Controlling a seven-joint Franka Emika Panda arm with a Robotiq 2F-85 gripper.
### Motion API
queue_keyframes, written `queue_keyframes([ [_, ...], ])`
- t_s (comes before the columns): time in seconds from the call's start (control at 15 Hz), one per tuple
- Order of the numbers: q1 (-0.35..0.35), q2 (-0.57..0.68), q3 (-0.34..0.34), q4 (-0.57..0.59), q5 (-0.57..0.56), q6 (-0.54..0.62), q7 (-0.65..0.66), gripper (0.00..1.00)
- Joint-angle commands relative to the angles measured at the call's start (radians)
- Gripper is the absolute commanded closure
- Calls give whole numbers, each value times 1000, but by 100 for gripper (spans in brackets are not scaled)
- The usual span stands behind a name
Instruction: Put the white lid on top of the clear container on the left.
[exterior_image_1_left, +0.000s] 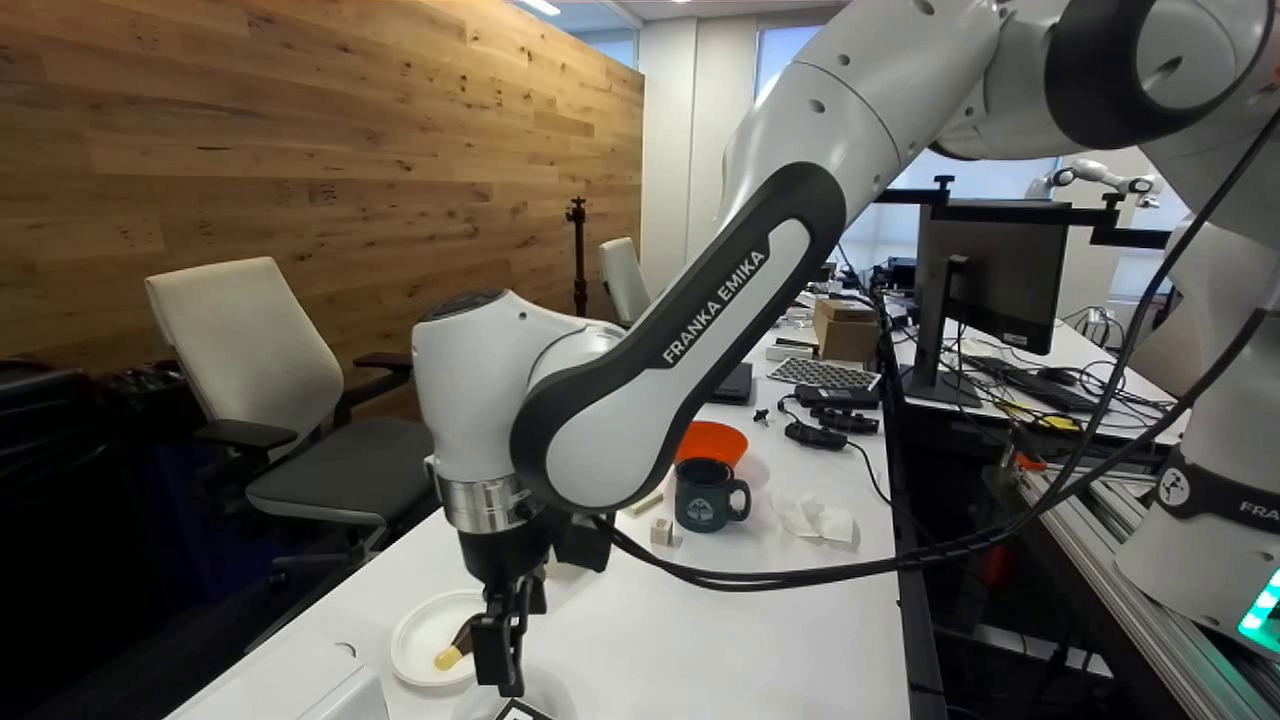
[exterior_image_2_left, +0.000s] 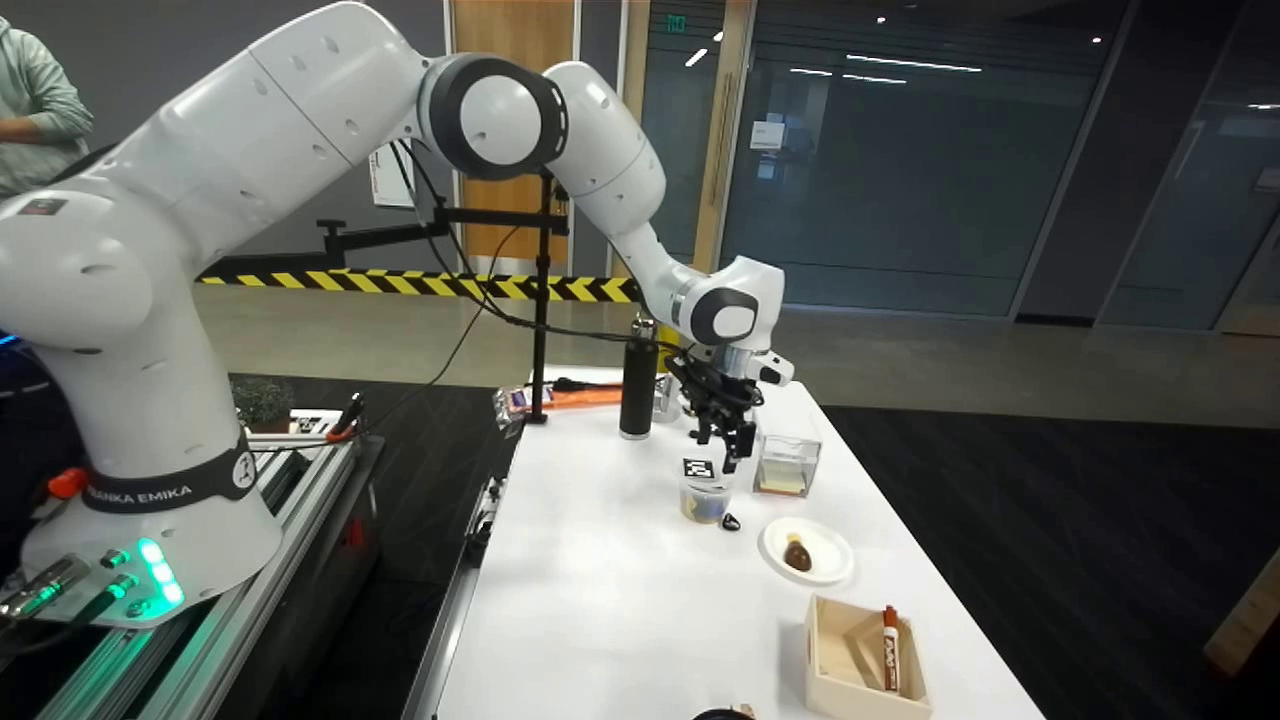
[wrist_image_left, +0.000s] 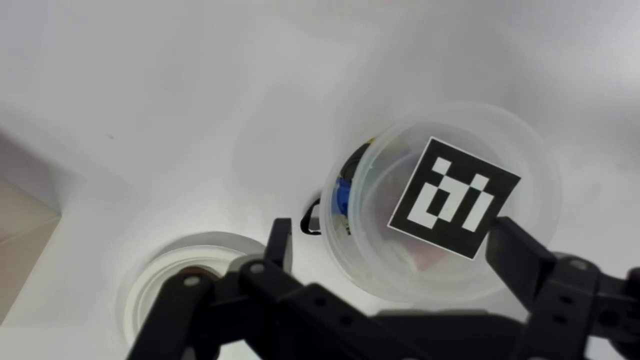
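Note:
The white lid (wrist_image_left: 452, 200) is round, translucent and whitish, with a square black-and-white pattern on top. It rests on the clear container (wrist_image_left: 339, 245), shifted to one side, so a crescent of the container's mouth shows with blue, black and yellow contents. In an exterior view the lid (exterior_image_2_left: 698, 468) and container (exterior_image_2_left: 705, 503) stand on the table; in an exterior view only a corner of the pattern (exterior_image_1_left: 520, 711) shows at the bottom edge. My gripper (wrist_image_left: 392, 240) is open and empty over them, its right finger overlapping the pattern's corner. It also shows in both exterior views (exterior_image_1_left: 500, 645) (exterior_image_2_left: 728, 450). Whether it touches the lid, I cannot tell.
A white plate (exterior_image_2_left: 835, 570) with a brown lump, a clear square box (exterior_image_2_left: 787, 467) and a small black ring (exterior_image_2_left: 731, 522) stand close by. A tan box (exterior_image_2_left: 830, 685) holds a marker. A dark bottle (exterior_image_2_left: 637, 385), mug (exterior_image_1_left: 700, 505) and orange bowl (exterior_image_1_left: 715, 443) stand farther off.

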Motion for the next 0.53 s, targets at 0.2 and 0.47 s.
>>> queue_keyframes([
  [0.2,-92,21,16,26,10,-23,-38,0],
  [0.47,-123,91,-12,159,1,-115,-19,0],
])
